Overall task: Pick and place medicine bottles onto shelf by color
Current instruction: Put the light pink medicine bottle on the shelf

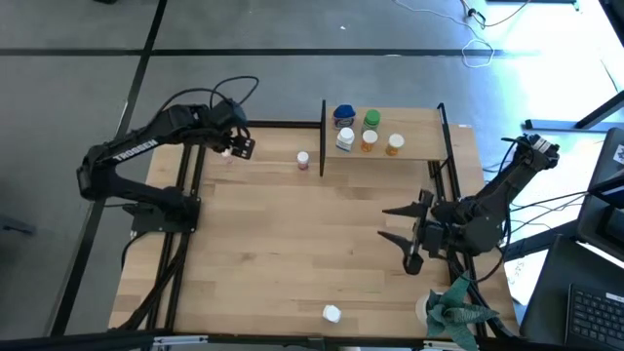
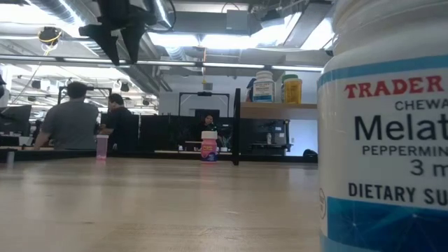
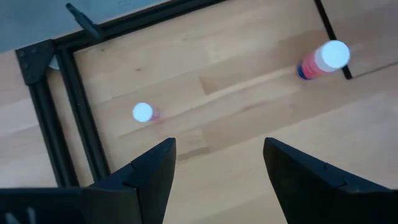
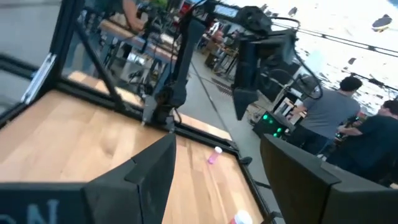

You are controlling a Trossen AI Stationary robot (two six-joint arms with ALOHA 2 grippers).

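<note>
The shelf (image 1: 419, 122) stands at the table's far edge with several medicine bottles on it: blue (image 1: 343, 115), green (image 1: 371, 119), white (image 1: 345, 139) and two orange (image 1: 369, 141). A pink bottle (image 1: 303, 160) stands on the table just left of the shelf, and a smaller pink one (image 1: 226, 154) farther left. A white bottle (image 1: 331, 313) stands near the front edge. My left gripper (image 1: 241, 149) hangs open, high above the small pink bottle (image 3: 144, 112), pointing down. My right gripper (image 1: 393, 222) is open at the right, level, pointing toward the table's left.
A green paper plant (image 1: 453, 312) lies at the near right corner. The white bottle (image 2: 385, 140) fills the low view's right side. A black frame (image 3: 68, 106) runs along the table's left and far edges. People sit in the room beyond the table.
</note>
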